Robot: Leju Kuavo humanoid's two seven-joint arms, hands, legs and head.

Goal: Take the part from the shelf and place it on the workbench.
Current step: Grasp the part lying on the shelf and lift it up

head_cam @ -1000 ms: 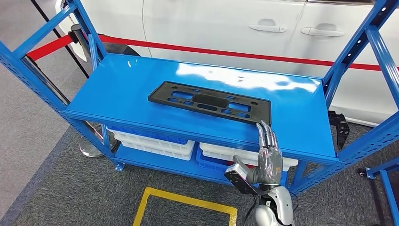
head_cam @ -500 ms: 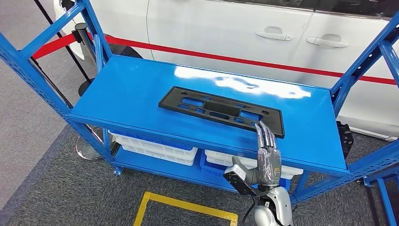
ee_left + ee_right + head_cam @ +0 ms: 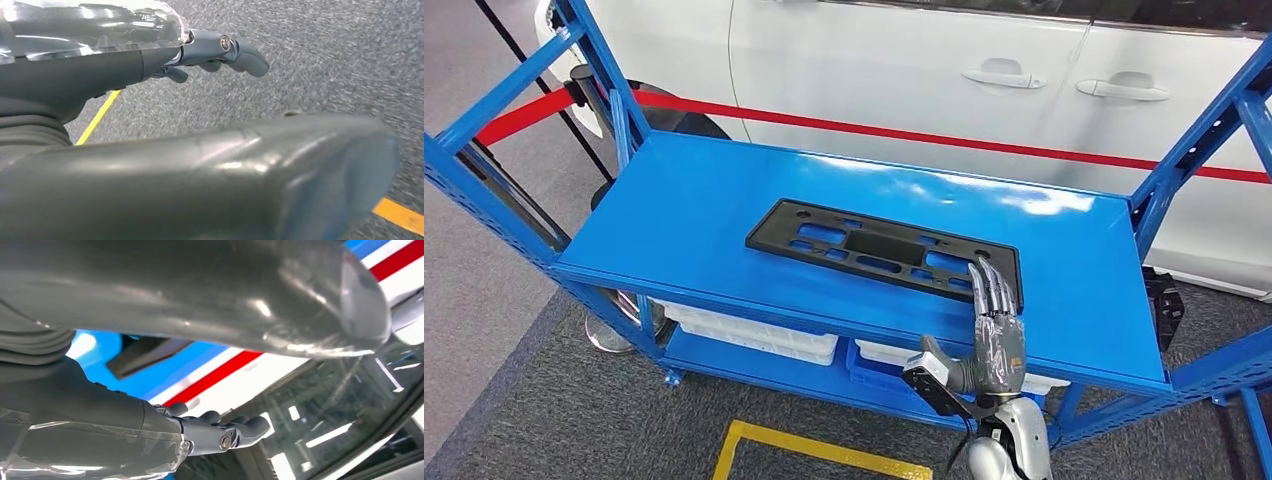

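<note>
A red barrier belt [image 3: 524, 108] runs from the far left edge behind the blue shelf [image 3: 674, 200], whose slanted upright posts frame the scene on both sides. White bins [image 3: 754, 335] sit on the lower tier beneath both halves of the top surface, and a yellow floor line [image 3: 804, 447] marks the grey carpet in front. The part [image 3: 879, 250], a flat black rectangular plate with cut-out slots, lies flat near the middle of the top surface, its long side roughly parallel to the front edge. At the plate's right end the right hand [image 3: 994, 325] reaches up from below, fingers straight and close together, holding nothing, their tips overlapping the plate's near right corner; whether they touch it cannot be told. A white car [image 3: 924, 70] with 2 door handles stands behind the shelf. In the left wrist view the left hand [image 3: 210, 55] hangs over grey carpet with fingers loosely extended, holding nothing.
</note>
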